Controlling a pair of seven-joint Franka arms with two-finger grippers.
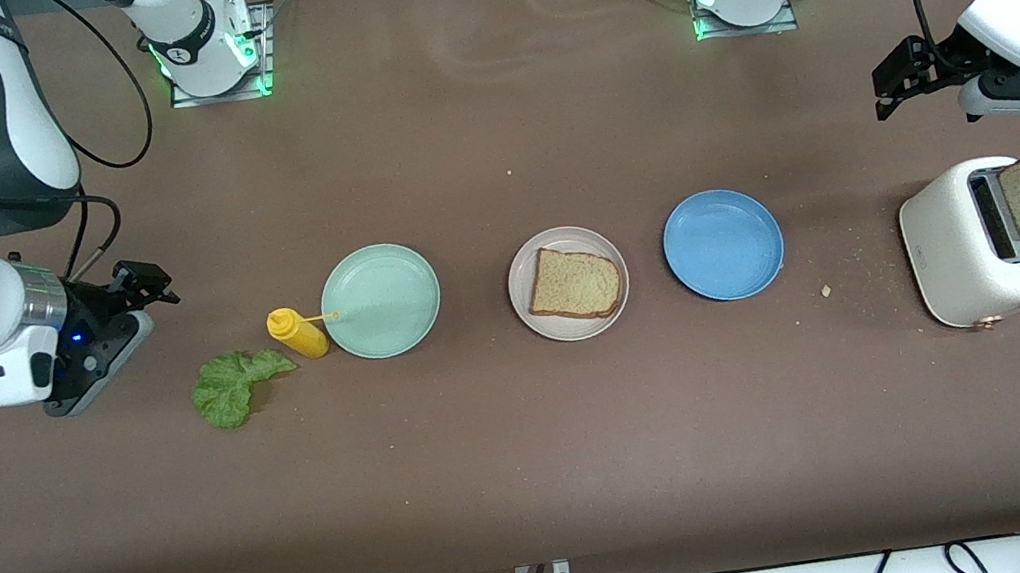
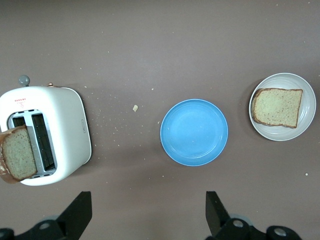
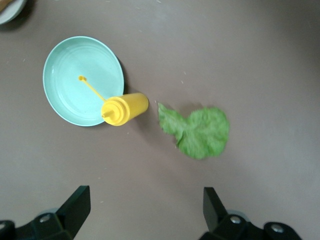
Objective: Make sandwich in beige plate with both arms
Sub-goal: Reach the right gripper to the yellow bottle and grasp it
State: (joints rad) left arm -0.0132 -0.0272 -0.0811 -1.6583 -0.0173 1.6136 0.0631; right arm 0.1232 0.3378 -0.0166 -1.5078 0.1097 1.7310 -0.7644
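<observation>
Waiting spread-fingered, the right end effector [image 1: 151, 284] is hanging over the tabletop [image 1: 537, 464] near the lettuce [image 1: 227, 389], the left end effector [image 1: 904, 78] above the toaster [image 1: 971, 258], likewise spread; one slice [image 1: 575, 284] is lying on the beige plate [image 1: 520, 275]

Front view: set high, facing both arm bases along the top edge, taking in the whole brown bench [image 1: 534, 445] from some way off. Left wrist view: looking straight down from above the left arm's end, closer in, framing the toaster [image 2: 47, 135], blue plate [image 2: 194, 132] and beige plate [image 2: 282, 106]. Right wrist view: likewise straight down, over the right arm's end, framing the mint-green plate [image 3: 82, 80], mustard bottle [image 3: 125, 109] and lettuce leaf [image 3: 197, 131]. Shared between the wrist views: only the beige plate's rim and a bit of the bread slice on it.
</observation>
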